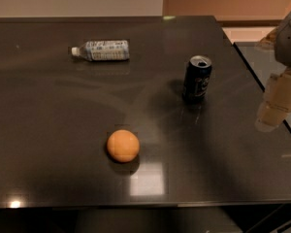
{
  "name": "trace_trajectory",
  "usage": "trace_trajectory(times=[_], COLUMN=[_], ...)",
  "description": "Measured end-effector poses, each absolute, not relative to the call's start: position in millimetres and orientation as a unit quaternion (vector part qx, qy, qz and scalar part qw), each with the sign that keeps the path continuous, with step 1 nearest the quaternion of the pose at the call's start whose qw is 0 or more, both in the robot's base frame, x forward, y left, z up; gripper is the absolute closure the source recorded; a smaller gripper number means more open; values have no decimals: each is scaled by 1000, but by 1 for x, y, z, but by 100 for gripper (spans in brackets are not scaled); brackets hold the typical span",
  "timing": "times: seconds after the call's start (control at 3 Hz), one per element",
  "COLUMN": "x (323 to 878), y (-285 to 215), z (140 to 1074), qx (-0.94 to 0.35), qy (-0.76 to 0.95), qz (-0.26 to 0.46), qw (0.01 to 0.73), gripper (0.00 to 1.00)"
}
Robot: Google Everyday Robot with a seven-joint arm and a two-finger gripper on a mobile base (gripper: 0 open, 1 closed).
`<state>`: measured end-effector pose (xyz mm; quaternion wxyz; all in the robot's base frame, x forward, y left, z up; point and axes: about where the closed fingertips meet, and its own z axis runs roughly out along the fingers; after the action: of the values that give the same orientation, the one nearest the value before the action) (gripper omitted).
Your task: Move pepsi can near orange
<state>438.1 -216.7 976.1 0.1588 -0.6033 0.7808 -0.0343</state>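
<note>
The pepsi can (197, 78) stands upright on the dark table (48, 110), right of centre, with its silver top showing. The orange (122, 145) sits nearer the front, left of and below the can, well apart from it. My gripper (274, 109) hangs at the right edge of the view, over the table's right border, to the right of the can and not touching it. It holds nothing that I can see.
A clear plastic bottle with a white cap (101, 50) lies on its side at the back left. The table's right edge runs close under the gripper, with a second dark surface (266, 62) beyond it.
</note>
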Motion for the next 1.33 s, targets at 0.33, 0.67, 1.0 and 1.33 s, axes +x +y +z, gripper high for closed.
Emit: trace_trajectory(times=[0.33, 0.67, 1.0, 1.33], x=[440, 457, 483, 510], y=[-217, -217, -210, -199], z=[977, 973, 962, 951], qx=[-601, -592, -585, -582], qy=[782, 789, 792, 791], qz=[-34, -17, 4, 21], qw=[160, 164, 174, 188], gripper=[0, 0, 0, 0])
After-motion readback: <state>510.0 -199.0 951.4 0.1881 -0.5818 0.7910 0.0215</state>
